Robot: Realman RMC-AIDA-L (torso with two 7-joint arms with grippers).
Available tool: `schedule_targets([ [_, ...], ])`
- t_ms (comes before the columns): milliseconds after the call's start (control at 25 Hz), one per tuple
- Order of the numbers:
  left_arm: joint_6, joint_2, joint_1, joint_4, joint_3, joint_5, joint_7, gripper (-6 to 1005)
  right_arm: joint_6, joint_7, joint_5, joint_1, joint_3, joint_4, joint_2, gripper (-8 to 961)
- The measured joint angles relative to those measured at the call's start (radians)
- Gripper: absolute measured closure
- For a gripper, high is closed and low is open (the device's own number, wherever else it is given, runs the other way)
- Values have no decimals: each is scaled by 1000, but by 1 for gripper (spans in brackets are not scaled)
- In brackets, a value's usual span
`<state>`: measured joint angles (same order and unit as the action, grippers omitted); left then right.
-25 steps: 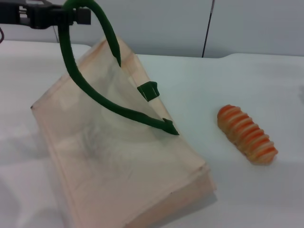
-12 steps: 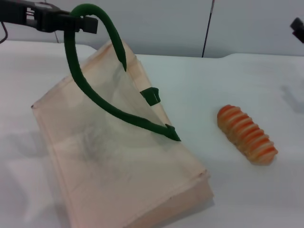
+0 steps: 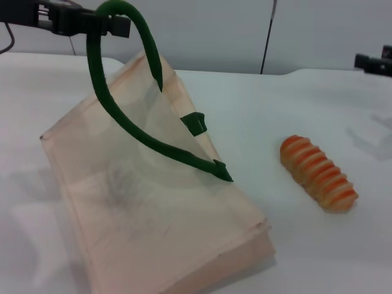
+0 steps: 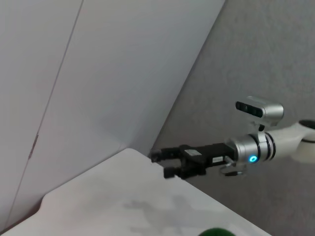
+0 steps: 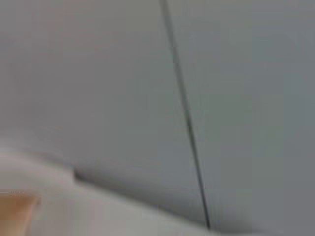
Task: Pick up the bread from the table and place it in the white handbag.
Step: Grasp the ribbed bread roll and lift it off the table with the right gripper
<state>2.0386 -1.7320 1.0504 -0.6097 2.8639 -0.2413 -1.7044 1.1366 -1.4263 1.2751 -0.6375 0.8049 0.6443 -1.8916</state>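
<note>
The white handbag (image 3: 153, 202) lies on the table (image 3: 275, 104), its near side pulled up into a tent. My left gripper (image 3: 121, 26) at the top left is shut on one dark green handle (image 3: 104, 92) and holds it up. The second handle (image 3: 195, 122) shows only as a short end on the bag. The bread (image 3: 318, 173), striped orange and cream, lies on the table to the right of the bag, apart from it. My right gripper (image 3: 362, 61) enters at the right edge, high above and behind the bread. It shows in the left wrist view (image 4: 161, 163), open and empty.
A grey wall with a dark vertical seam (image 3: 267, 37) stands behind the table. The table's back edge (image 3: 318, 70) runs just below it. White tabletop lies between the bag and the bread and in front of the bread.
My right gripper has come into view at the right edge and moved lower. My left gripper has shifted slightly right with the handle. The bread has not moved.
</note>
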Motion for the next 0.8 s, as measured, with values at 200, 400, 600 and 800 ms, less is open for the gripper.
schedule_targets([
  [200,-4,-4,-9,0,0,-1,1,874,106,104,-235,-6,-7,135,-15,62],
  [400,-10,-4,-13,1,0,-1,0,873,168,140,-405,-18,-2,195,-47,60],
  [600,-12,-4,-24,1,0,-7,0,871,174,140,-559,-53,-5,200,-92,59],
  [800,-12,-4,-27,1,0,-13,0,870,215,148,-580,-66,-1,194,-103,58],
])
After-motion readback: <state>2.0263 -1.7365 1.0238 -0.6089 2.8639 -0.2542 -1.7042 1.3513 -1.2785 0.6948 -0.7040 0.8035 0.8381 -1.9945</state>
